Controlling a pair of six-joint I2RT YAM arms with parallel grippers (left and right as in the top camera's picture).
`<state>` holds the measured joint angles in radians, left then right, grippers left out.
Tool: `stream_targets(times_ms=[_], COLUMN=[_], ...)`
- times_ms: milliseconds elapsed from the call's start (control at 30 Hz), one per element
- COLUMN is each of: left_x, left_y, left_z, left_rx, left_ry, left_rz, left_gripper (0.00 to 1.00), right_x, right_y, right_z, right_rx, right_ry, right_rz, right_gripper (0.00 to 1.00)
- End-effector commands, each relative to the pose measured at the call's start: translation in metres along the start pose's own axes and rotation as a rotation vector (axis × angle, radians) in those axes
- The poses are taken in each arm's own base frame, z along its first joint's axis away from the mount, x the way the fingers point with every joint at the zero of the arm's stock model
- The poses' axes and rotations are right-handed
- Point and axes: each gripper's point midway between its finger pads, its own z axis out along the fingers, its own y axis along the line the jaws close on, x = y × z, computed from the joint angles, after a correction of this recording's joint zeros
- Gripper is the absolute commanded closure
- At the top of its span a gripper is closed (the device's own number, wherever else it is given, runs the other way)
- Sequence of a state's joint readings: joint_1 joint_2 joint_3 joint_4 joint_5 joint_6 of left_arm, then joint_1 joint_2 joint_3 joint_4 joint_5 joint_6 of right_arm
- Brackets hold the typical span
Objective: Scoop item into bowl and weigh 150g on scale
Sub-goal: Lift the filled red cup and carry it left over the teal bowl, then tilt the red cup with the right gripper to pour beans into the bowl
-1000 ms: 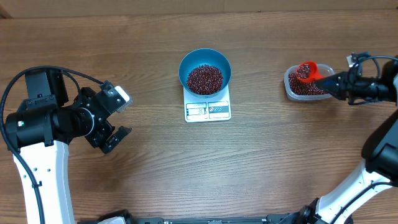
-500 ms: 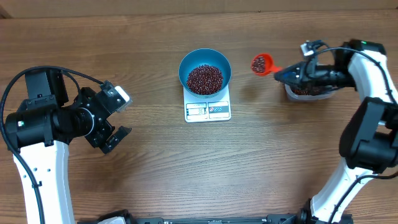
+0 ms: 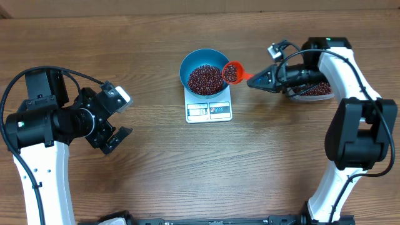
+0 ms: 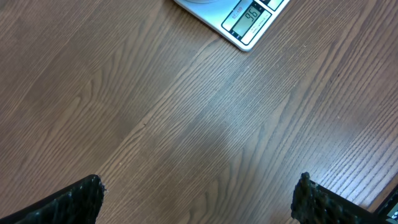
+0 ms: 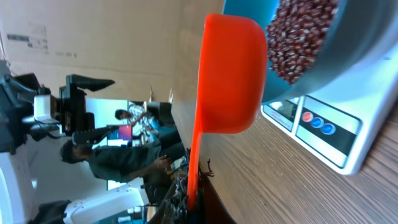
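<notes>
- The beans (image 3: 205, 79) lie in a loose maroon heap inside the blue bowl (image 3: 185, 69). The bowl stands on the white scale (image 3: 209, 111), near the middle of the surface (image 3: 219, 169).
- More beans sit in the red scoop (image 3: 232, 72), which is at the bowl's right rim, over its edge. Whether it touches the rim I cannot tell.
- My right jaws are clamped together on the scoop's handle, reaching in from the right. From my right wrist, the scoop shows its underside just beside the bowl.
- A clear tub (image 3: 320, 91) with beans in it sits well to the right of the scale, partly hidden by my right arm (image 3: 340, 69).
- My left jaws stand wide apart and hold nothing, over bare wood well left of the scale.
- In my left wrist view, my fingertips (image 4: 81, 199) sit in the bottom corners and the scale's display is at the top edge.
</notes>
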<state>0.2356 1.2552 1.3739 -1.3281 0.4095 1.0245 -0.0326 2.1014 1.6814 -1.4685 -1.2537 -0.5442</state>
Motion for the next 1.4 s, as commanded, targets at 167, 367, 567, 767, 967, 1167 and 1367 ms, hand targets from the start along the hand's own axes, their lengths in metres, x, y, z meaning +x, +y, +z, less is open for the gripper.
stream_targets(times_ms=[167, 367, 567, 767, 967, 1167, 1367], left_x=[0.001, 0.001, 0.001, 0.001, 0.001, 0.001, 0.001], left_y=[0.001, 0.001, 0.001, 0.001, 0.001, 0.0, 0.0], left_z=[0.0, 0.0, 0.0, 0.0, 0.0, 0.0, 0.0], left_rx=[-0.002, -0.002, -0.002, -0.002, -0.002, -0.002, -0.002], left_ry=[0.006, 0.006, 0.006, 0.006, 0.006, 0.006, 0.006], left_rz=[0.034, 0.034, 0.034, 0.034, 0.034, 0.034, 0.034], left_gripper=[0.0, 0.0, 0.0, 0.0, 0.0, 0.0, 0.01], right_x=[-0.01, -0.012, -0.016, -0.02, -0.031, -0.035, -0.043], right_y=[0.004, -0.032, -0.053, -0.056, -0.04, -0.039, -0.028], right_z=[0.041, 0.061, 0.068, 0.074, 0.067, 0.055, 0.057], right_rx=[0.083, 0.326, 0.493, 0.543, 0.561, 0.645, 0.649], right_ry=[0.086, 0.187, 0.241, 0.257, 0.244, 0.262, 0.247], right_rz=[-0.253, -0.408, -0.493, -0.534, -0.556, -0.555, -0.591], right_gripper=[0.96, 0.96, 0.96, 0.96, 0.96, 0.96, 0.96])
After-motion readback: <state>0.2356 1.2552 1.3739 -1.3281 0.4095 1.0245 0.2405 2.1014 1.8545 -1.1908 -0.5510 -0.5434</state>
